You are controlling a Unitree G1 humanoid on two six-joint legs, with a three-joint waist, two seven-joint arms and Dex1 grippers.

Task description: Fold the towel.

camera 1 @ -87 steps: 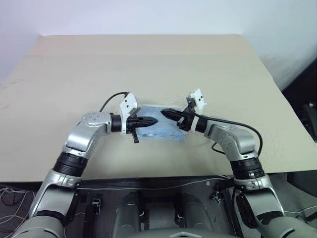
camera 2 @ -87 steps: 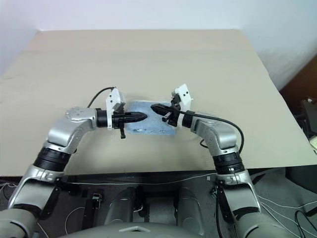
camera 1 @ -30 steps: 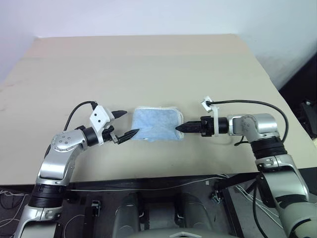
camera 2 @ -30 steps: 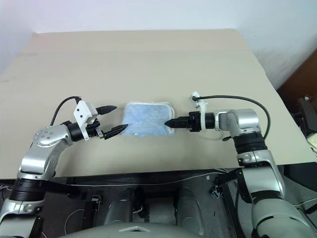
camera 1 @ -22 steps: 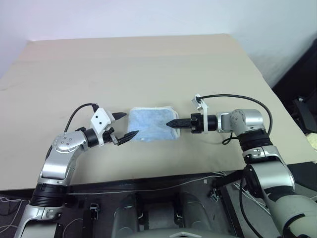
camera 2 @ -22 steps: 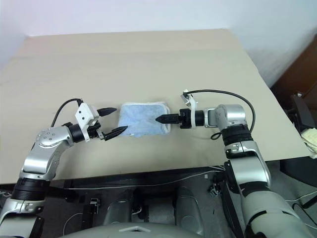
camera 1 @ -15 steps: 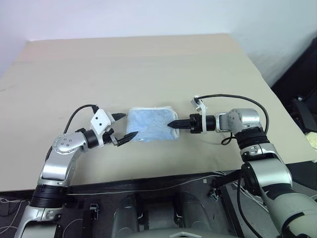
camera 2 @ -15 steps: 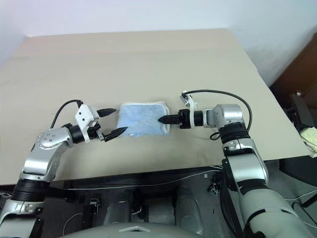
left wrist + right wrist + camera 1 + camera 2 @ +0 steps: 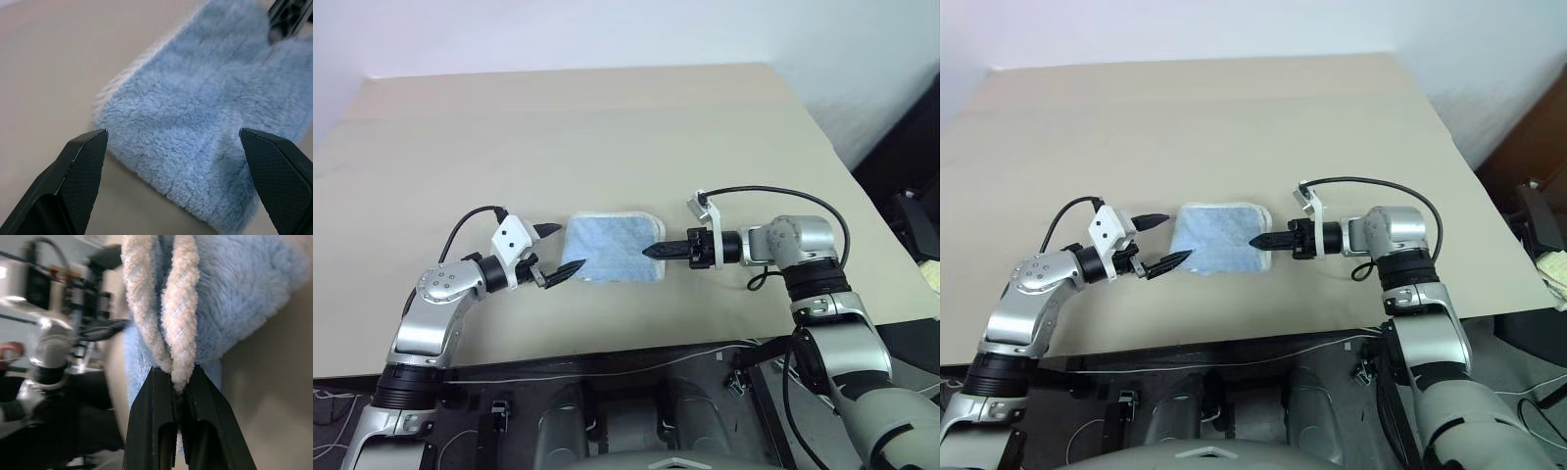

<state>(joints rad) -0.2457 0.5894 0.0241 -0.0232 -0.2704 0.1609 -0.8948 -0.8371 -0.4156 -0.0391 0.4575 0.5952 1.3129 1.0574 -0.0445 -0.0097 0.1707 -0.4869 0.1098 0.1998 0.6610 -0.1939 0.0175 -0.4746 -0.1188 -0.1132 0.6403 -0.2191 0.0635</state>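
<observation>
The towel (image 9: 607, 249) lies folded on the tan table (image 9: 607, 127), a light blue fluffy pad with whitish edges. My right gripper (image 9: 178, 382) is shut on its right edge, pinching two whitish border layers between the fingers (image 9: 152, 411). In the head views that gripper (image 9: 649, 252) points left and holds the edge a little off the table. At the towel's left edge my left gripper (image 9: 571, 246) stands open, one finger on each side of the corner. Between those fingers (image 9: 80, 169) the towel (image 9: 195, 117) fills the gap, with no clear contact.
A black cable (image 9: 773, 196) loops over my right wrist. The table's near edge (image 9: 607, 348) runs just below both arms, with dark floor and wires beyond it. Bare tabletop stretches behind the towel and to both sides.
The right gripper has shut on the towel's right edge and is lower than before. The left gripper has opened and moved left. The camera view shifted a little.
</observation>
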